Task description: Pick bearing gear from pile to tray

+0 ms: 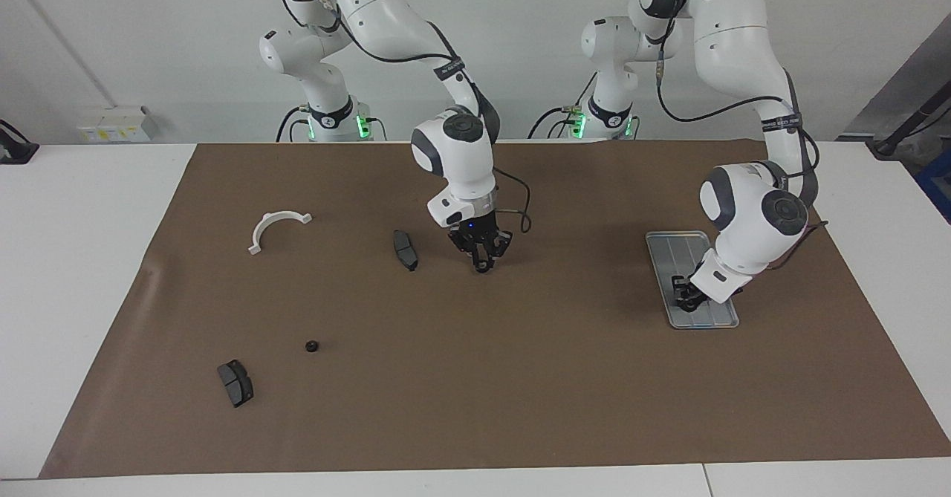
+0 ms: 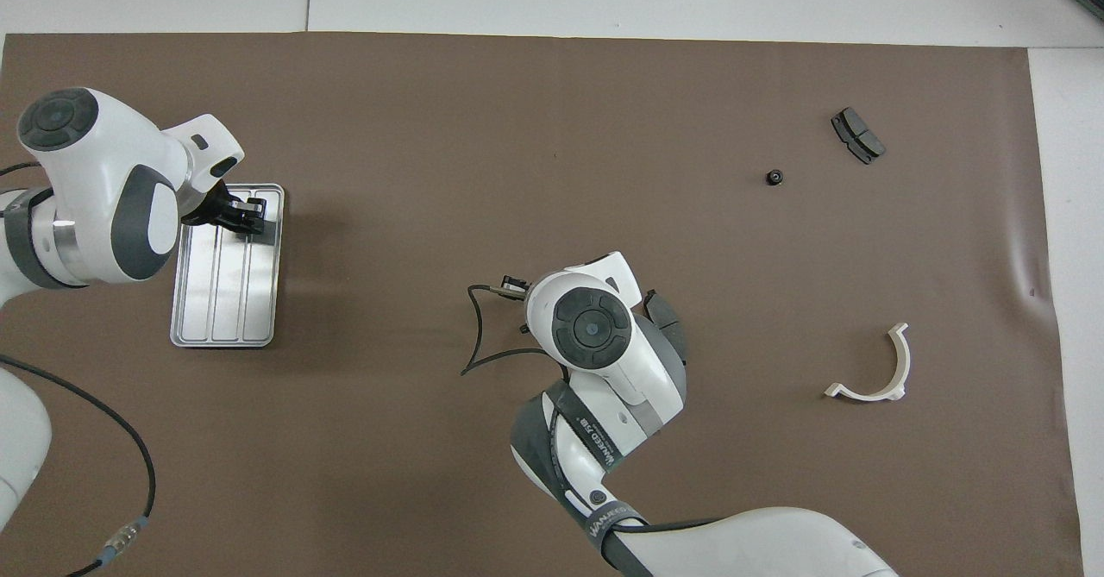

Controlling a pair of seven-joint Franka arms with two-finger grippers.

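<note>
The silver grooved tray (image 1: 666, 247) lies toward the left arm's end of the brown mat; it also shows in the overhead view (image 2: 223, 294). My left gripper (image 1: 687, 298) is down in the tray's end farther from the robots, with a small dark round shape at its tip; it also shows in the overhead view (image 2: 248, 216). A small black gear (image 1: 311, 346) lies alone on the mat toward the right arm's end, seen too from overhead (image 2: 775, 178). My right gripper (image 1: 484, 261) hangs partly open, most likely holding something, over the mat's middle, beside a brake pad (image 1: 406, 249).
A white half-ring bracket (image 1: 278, 226) lies nearer to the robots than the gear. A second dark brake pad (image 1: 235, 382) lies beside the gear, a little farther from the robots. In the overhead view the right arm's wrist (image 2: 595, 331) hides its gripper and part of the first brake pad (image 2: 666, 313).
</note>
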